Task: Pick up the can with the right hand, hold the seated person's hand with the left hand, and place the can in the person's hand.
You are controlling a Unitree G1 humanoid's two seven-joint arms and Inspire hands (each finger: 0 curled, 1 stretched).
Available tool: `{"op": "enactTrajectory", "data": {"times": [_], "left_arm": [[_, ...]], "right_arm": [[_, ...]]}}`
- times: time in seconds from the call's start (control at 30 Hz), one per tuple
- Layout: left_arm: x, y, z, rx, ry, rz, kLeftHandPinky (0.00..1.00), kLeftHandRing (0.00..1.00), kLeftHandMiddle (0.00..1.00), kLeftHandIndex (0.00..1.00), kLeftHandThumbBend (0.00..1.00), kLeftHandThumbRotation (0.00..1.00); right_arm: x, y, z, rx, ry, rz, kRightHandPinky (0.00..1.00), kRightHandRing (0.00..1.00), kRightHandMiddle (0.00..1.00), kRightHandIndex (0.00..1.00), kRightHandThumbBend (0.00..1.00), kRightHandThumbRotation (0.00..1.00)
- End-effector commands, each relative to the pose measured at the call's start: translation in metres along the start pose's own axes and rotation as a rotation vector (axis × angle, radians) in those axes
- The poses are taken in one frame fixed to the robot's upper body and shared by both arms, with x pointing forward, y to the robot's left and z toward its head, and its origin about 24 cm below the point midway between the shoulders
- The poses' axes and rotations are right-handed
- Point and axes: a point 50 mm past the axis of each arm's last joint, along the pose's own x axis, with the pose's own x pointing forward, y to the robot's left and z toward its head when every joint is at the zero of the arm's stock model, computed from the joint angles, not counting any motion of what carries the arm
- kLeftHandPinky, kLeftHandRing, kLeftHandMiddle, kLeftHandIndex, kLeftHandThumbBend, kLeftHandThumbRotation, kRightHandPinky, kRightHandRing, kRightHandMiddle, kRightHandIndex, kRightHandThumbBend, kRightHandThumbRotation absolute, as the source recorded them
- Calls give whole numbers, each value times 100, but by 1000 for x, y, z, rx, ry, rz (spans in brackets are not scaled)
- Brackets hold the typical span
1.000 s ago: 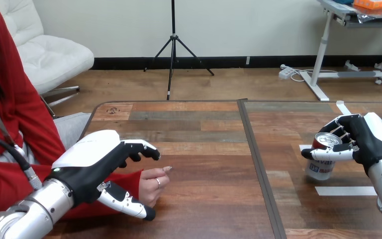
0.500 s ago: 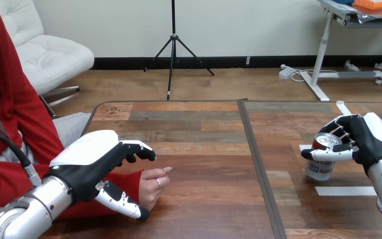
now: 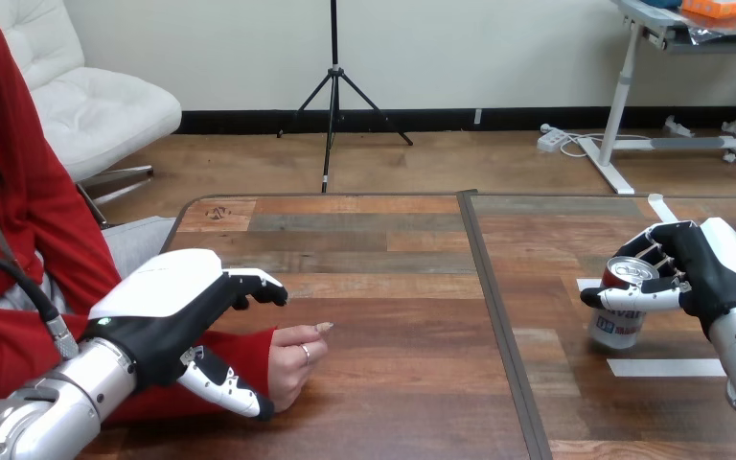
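The can (image 3: 621, 316), silver-topped with a red and white side, stands on the table (image 3: 393, 287) at the right. My right hand (image 3: 704, 268) has its fingers and thumb curled round the can's upper part. At the left the person's hand (image 3: 292, 356) rests on the table, loosely curled, with a red sleeve behind it. My left hand (image 3: 163, 309) is over the person's wrist. Its fingers reach out loosely above the sleeve and its thumb (image 3: 225, 388) lies along the near side. I see no closed grasp on the wrist.
White tape strips (image 3: 666, 367) lie on the table beside the can. A dark seam (image 3: 496, 326) runs front to back through the middle of the tabletop. The person sits at the left edge.
My left hand has slid a little to the left and down, back along the person's forearm. The right hand and the can have not moved.
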Motion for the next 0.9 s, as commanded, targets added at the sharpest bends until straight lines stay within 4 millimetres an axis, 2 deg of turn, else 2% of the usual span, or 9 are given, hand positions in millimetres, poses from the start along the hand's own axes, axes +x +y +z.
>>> {"op": "enactTrajectory", "data": {"times": [0.0, 0.87], "left_arm": [[6, 20, 5, 72, -17, 86, 70, 77, 80, 76, 97, 18], [9, 11, -5, 80, 46, 82, 72, 79, 82, 78, 94, 14]], "right_arm": [[15, -23, 33, 11, -111, -70, 36, 41, 44, 46, 80, 0], [15, -22, 33, 12, -117, -64, 35, 40, 44, 46, 82, 0]]}}
